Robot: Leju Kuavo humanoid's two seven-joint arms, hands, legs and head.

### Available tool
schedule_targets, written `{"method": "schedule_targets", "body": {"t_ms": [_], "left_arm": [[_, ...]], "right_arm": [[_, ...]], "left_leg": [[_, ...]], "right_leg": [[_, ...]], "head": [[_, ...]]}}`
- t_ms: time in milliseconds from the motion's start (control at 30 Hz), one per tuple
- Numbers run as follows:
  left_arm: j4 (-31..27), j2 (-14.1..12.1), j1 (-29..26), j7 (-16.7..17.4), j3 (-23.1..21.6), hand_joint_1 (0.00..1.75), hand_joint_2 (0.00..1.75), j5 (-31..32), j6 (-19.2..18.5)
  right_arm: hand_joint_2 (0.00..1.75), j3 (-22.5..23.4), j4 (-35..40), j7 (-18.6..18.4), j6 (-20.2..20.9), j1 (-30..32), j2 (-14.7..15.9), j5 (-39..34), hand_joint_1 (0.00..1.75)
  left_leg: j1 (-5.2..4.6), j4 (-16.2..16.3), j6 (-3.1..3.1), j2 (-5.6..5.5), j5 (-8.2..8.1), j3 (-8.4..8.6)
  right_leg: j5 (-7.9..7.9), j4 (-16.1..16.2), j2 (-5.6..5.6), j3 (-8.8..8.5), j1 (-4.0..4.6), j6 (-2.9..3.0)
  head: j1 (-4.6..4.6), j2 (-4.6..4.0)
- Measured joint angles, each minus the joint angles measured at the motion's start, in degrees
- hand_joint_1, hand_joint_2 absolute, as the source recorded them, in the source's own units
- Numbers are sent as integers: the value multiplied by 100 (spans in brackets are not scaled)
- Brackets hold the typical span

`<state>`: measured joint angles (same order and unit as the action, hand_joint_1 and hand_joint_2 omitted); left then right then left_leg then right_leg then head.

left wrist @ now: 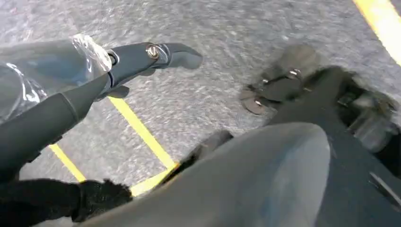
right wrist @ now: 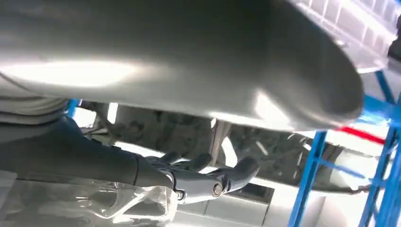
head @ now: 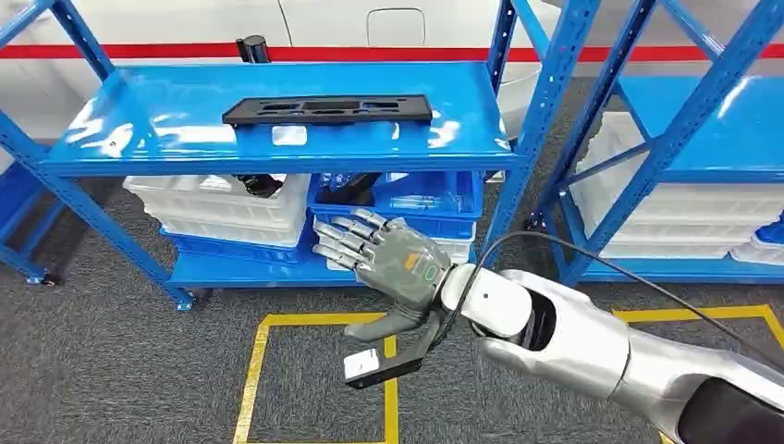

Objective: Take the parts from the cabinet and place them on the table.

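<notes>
Head view shows us a flat black part [head: 327, 109] lying on the top blue shelf [head: 139, 111]. Our right hand [head: 393, 264] is below it, in front of the blue bins [head: 416, 199], fingers spread and holding nothing. Our left hand [left wrist: 142, 59] is open and empty.

In front of me stands a blue metal shelf unit [head: 277, 162] on grey carpet [head: 111, 370] marked with a square of yellow tape [head: 254, 365]. On its upper shelf lies a flat black part [head: 328, 110], lengthwise, near the middle. On the lower shelf sit stacked white bins [head: 222, 217] beside blue bins [head: 407, 205]. A second blue shelf unit [head: 684, 139] to the right holds more white bins [head: 684, 222].
</notes>
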<state>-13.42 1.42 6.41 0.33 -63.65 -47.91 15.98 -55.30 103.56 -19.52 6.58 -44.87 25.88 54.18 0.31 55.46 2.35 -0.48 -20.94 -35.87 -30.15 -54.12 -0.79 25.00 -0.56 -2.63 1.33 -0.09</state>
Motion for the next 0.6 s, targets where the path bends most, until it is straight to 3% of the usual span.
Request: {"method": "schedule_targets", "body": {"t_ms": [67,133,200,233,267,300,333,367,400,467,500,533,567,600], "left_arm": [[-2,2,-14,0,-22,0,0,7,0],[-2,2,-14,4,-35,0,0,7,2],[0,2,-18,6,-44,0,0,7,4],[-2,2,-24,11,-46,0,0,7,4],[0,2,-36,17,-50,0,0,7,4],[0,2,-49,19,-55,0,0,7,5],[0,2,-57,20,-59,0,0,7,4],[0,2,-65,20,-63,0,0,9,4],[-2,11,-74,20,-68,0,0,7,4],[0,20,-57,22,-76,0,0,7,7],[-2,20,-56,26,-83,0,0,7,9],[0,20,-51,26,-87,0,0,7,9],[0,15,-44,35,-94,0,0,9,9],[-2,20,-42,35,-101,0,0,9,11]], "right_arm": [[0,2,16,-2,-4,-4,22,-4,0],[0,0,31,0,-17,-3,26,-7,0],[0,-2,31,-2,-17,38,57,-9,0],[0,-7,31,-2,-17,53,66,-9,0],[0,-7,31,-2,-17,61,68,-9,0],[0,-7,31,-2,-17,62,68,-9,0],[0,-7,31,-2,-17,61,70,-9,0],[0,-7,31,-2,-17,62,74,-9,0],[0,-9,31,-2,-15,62,77,-11,0],[0,-17,33,-2,-17,72,79,-13,0],[0,-9,50,-2,-20,71,81,-11,0],[0,-9,59,-4,-24,54,81,-11,0],[0,-7,66,-4,-26,53,77,-11,0],[0,-7,77,-2,-26,44,92,-11,0]], "left_leg": [[28,-94,69,-24,-38,137],[18,-147,138,-29,-97,251],[7,-157,159,-37,-206,368],[-3,-156,161,-54,-267,445],[-8,-156,158,-65,-333,534],[-16,-156,156,-73,-400,634],[-28,-157,150,-76,-482,761],[-34,-163,142,-77,-553,852],[-27,-171,130,-80,-618,871],[-55,-180,47,-94,-751,953],[-55,-141,16,-91,-722,1074],[-60,-165,6,-93,-725,1110],[-56,-108,-13,-94,-798,1136],[-34,168,-45,-70,-828,1085]], "right_leg": [[37,-177,17,58,-21,-41],[50,-994,30,535,-17,-46],[-363,-1772,30,1170,-6,-59],[-548,-1905,30,1361,-6,-65],[-585,-1844,30,1455,-6,-55],[-468,-1607,30,1454,-2,-45],[-127,-1132,30,1359,1,-25],[315,-664,30,1247,14,7],[853,-237,35,1187,39,71],[773,-128,26,1174,97,101],[763,-59,13,1129,82,135],[777,-47,19,1058,78,153],[818,-33,20,928,42,208],[747,-29,40,822,38,242]], "head": [[4,2],[29,2],[35,2],[35,2],[35,2],[35,2],[35,2],[35,2],[35,2],[29,2],[26,2],[24,2],[26,2],[33,0]]}}
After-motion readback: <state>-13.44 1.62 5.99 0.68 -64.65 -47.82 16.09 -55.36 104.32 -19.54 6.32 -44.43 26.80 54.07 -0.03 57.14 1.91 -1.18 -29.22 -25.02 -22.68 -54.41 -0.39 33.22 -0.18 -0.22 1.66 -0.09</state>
